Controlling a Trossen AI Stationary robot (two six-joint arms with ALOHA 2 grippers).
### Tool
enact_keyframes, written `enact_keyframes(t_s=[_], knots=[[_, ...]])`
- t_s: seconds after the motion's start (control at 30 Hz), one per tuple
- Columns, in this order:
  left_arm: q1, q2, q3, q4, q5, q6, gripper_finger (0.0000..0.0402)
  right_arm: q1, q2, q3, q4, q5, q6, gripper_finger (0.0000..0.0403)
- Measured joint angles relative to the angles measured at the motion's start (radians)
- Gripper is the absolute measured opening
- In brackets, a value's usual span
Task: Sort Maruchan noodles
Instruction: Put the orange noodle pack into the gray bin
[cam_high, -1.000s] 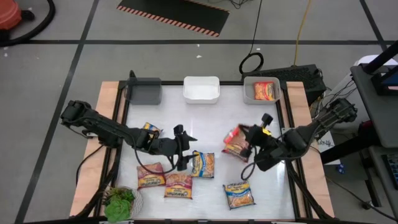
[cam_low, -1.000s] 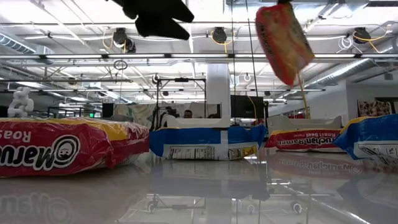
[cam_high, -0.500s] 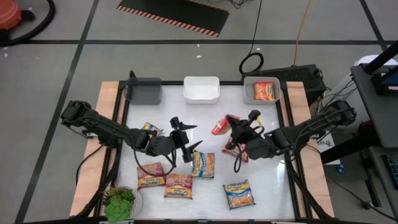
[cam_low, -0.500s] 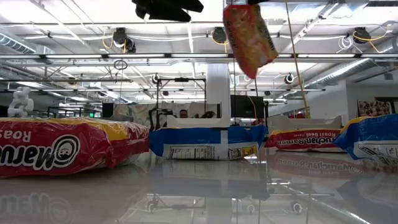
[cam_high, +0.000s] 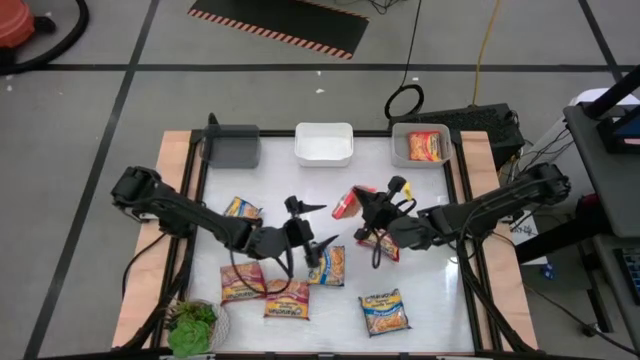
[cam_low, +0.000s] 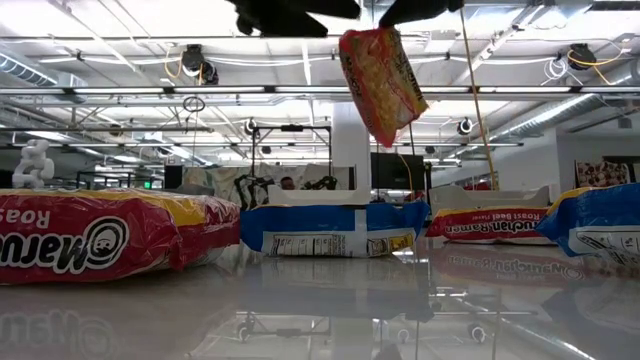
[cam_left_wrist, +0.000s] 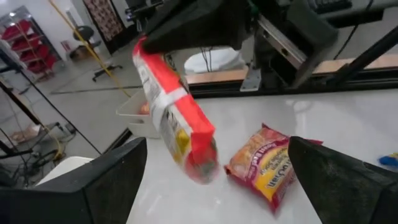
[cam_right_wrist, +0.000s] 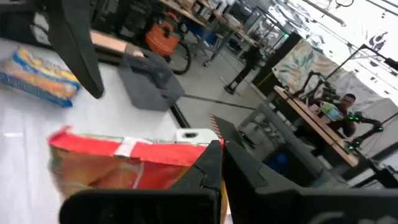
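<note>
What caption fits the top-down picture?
Right gripper dangles a red noodle packet above the table while the open left gripper waits nearby.

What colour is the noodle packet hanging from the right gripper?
Red, with a white band; clearest in the left wrist view: packet, right gripper.

My left gripper (cam_high: 318, 226) sits above mid-table at the end of an arm stretched in from the left edge, fingers (cam_left_wrist: 93, 180) spread wide and holding nothing. My right gripper (cam_high: 362, 203) faces it from just beside, raised off the table, fingers (cam_right_wrist: 208, 165) clamped together on a packet (cam_high: 344, 202).
</note>
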Motion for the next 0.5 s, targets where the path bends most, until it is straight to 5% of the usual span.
enact_keyframes(t_s=[0.23,0.5], knots=[[0.057,0.104,0.0,0.096,0.017,-0.025,0.0393,-0.008,0.077,0.0,0.054,-0.005,-0.011,0.0],[0.109,0.11,0.0,0.059,-0.076,-0.099,0.0392,-0.008,0.12,0.0,0.079,-0.034,-0.03,0.0]])
